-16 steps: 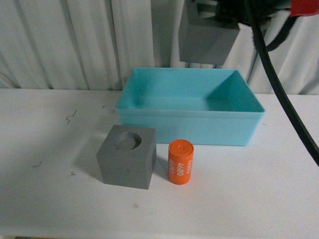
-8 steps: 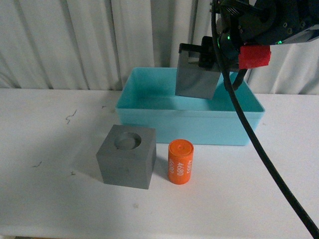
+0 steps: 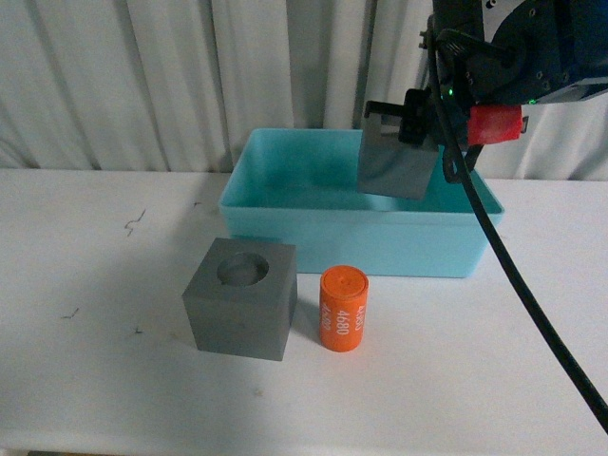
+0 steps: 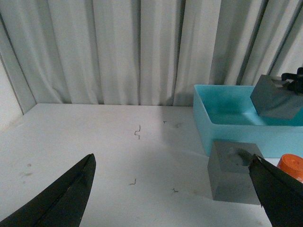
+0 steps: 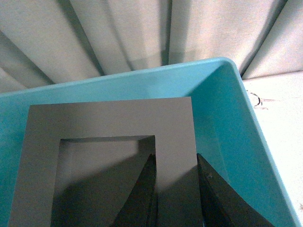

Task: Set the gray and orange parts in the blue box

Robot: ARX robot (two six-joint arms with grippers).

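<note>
Right pincer [image 5: 176, 198] clamped on wall of rectangular-recess gray cube [image 3: 394, 171], held tilted over blue box [image 3: 351, 242]. Round-recess gray cube [image 3: 239, 309] and orange cylinder [image 3: 343, 309] stand on counter [image 3: 95, 285] in front of box. Left pincer [image 4: 170, 163] spread wide.

— What kind of place are you driving in?
— I'm looking at a lab test cell. Pale curtains [image 3: 142, 76] are screening off the whole background, a plain white bench [image 3: 76, 237] is showing small scuff marks [image 4: 138, 131], and plain test pieces are sitting on it: a gray cube [image 3: 239, 311], an orange cylinder [image 3: 343, 309] marked 4680.
</note>
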